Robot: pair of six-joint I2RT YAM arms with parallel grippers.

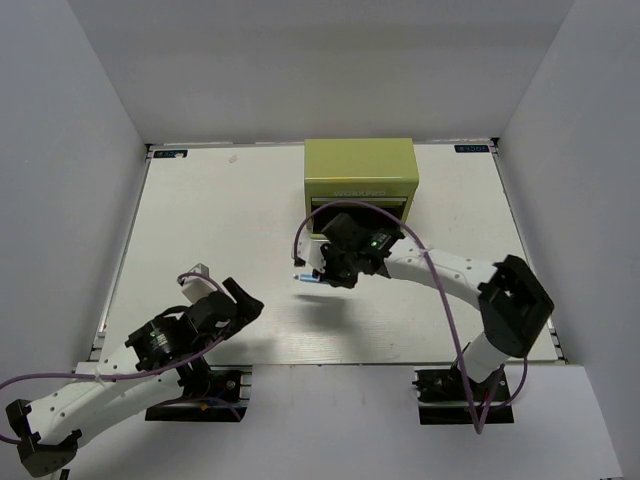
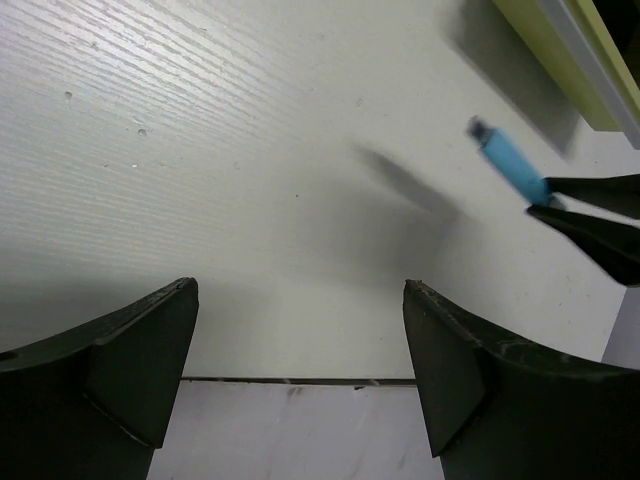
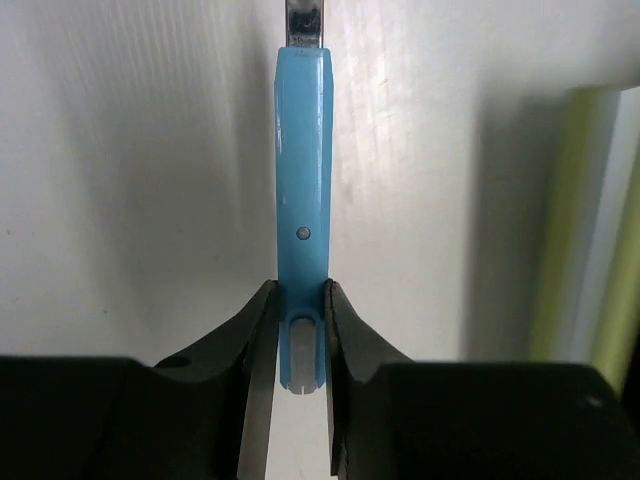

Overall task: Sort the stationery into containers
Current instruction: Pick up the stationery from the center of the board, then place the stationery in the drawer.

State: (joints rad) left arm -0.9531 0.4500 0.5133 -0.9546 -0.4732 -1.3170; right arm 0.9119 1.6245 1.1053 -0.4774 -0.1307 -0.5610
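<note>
My right gripper (image 1: 320, 276) is shut on a light blue stick (image 1: 307, 279) and holds it above the table, just in front of the olive-green box (image 1: 358, 168) at the far middle. In the right wrist view the stick (image 3: 302, 180) points away from the jaws of the right gripper (image 3: 301, 292), with a dark metal tip at its far end. The left wrist view shows the stick (image 2: 510, 165) and its shadow on the table. My left gripper (image 1: 236, 300) is open and empty at the near left. The other sticks are out of view.
The white table (image 1: 220, 220) is walled by white panels on three sides. The box's green edge shows at the right of the right wrist view (image 3: 590, 220) and at the top right of the left wrist view (image 2: 575, 60). The table's near edge lies between my left fingers (image 2: 300, 380).
</note>
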